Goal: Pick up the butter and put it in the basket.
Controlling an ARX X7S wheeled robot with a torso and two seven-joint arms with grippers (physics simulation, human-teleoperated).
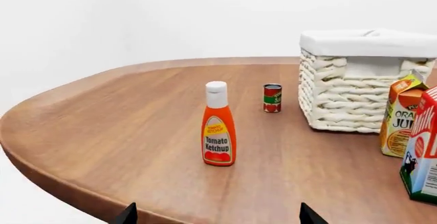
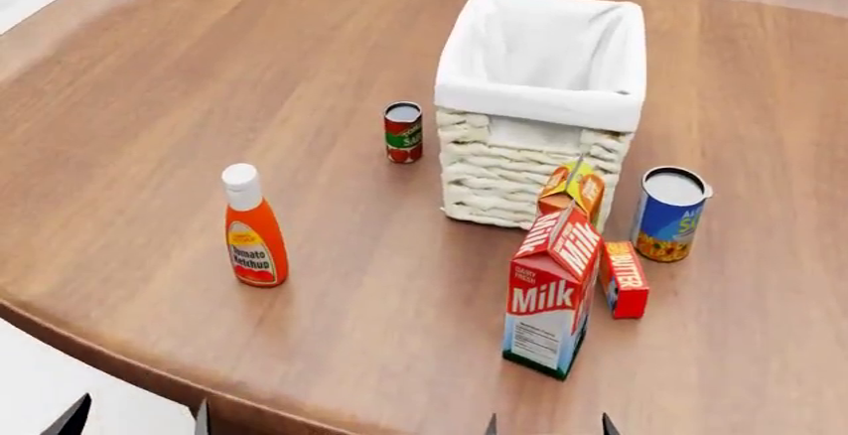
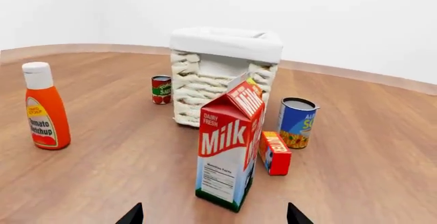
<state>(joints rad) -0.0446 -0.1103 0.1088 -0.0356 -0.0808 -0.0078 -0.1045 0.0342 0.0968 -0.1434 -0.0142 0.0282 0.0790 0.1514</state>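
Note:
The butter (image 2: 625, 278) (image 3: 275, 152) is a small red box lying on the wooden table, just right of the milk carton (image 2: 551, 288) (image 3: 228, 148). Behind both stands the cream wicker basket (image 2: 538, 102) (image 3: 222, 75) (image 1: 355, 83) with its white liner. My right gripper (image 2: 546, 425) (image 3: 213, 215) is open at the table's near edge, in front of the milk carton, nothing between its fingers. My left gripper (image 2: 133, 417) (image 1: 215, 215) is open too, at the near left edge, facing the ketchup bottle. The butter does not show in the left wrist view.
A ketchup bottle (image 2: 252, 228) (image 1: 218, 126) stands at the left. A small tomato can (image 2: 403, 132) sits left of the basket, an orange juice carton (image 2: 573, 193) (image 1: 402, 115) in front of it, and a blue can (image 2: 669, 215) (image 3: 297, 123) to its right.

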